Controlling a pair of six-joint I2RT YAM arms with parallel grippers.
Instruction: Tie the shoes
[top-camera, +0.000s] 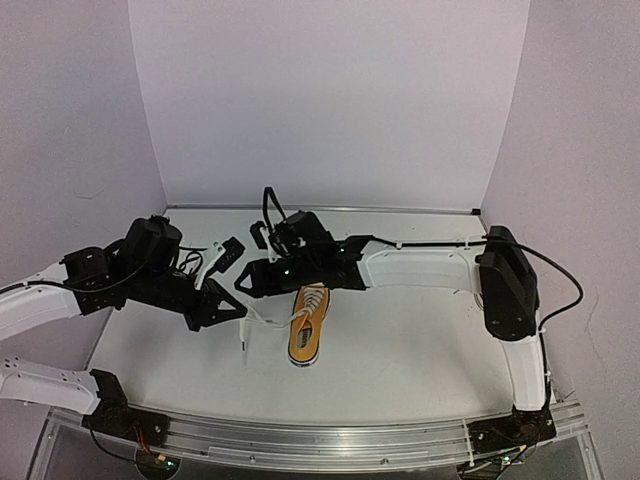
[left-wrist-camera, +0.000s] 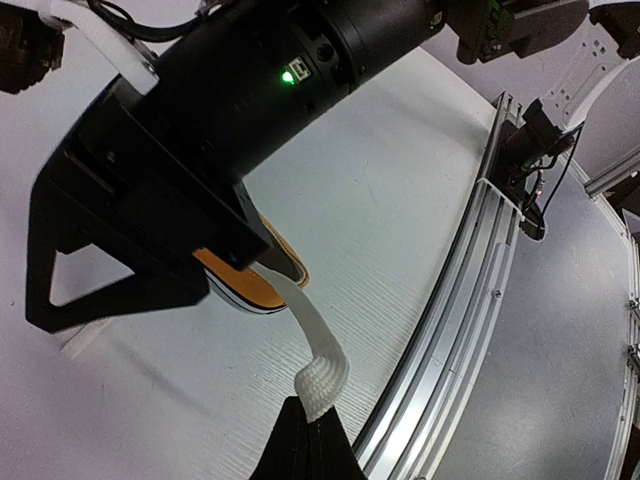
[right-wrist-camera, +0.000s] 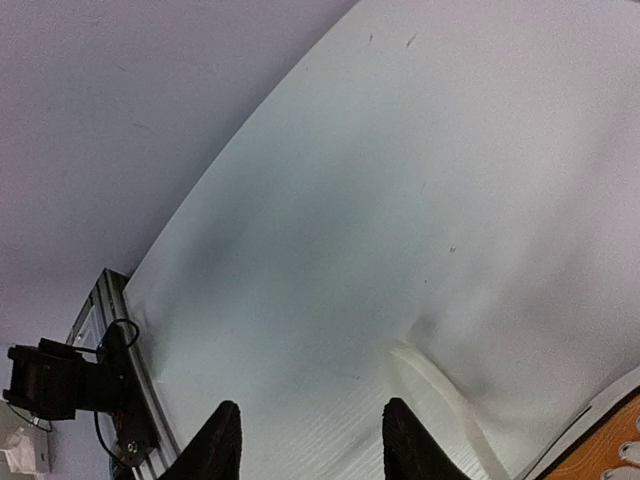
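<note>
Shoelace tying is sitting at an early stage, with no knot or bow showing in any view. One orange-yellow sneaker with a white sole is lying near the middle of the desk, its laced part toward the far side and partly beneath the right arm; a second shoe is not appearing in any view. The left arm's fingers are clenching on the end of a flat white lace, which is running from the sneaker out to its left and appears lifted off the desk. The right arm's fingers are hovering over the desk just beside the sneaker, spread apart and gripping nothing. Below them a further stretch of lace is lying slack on the desk, and it is not clear whether this is the same lace or the other end. Judging from this, only one lace end is being held. Crossing the ends, tucking, forming loops and pulling tight all appear to be waiting, and the right arm is probably needing to take the other end first.
</note>
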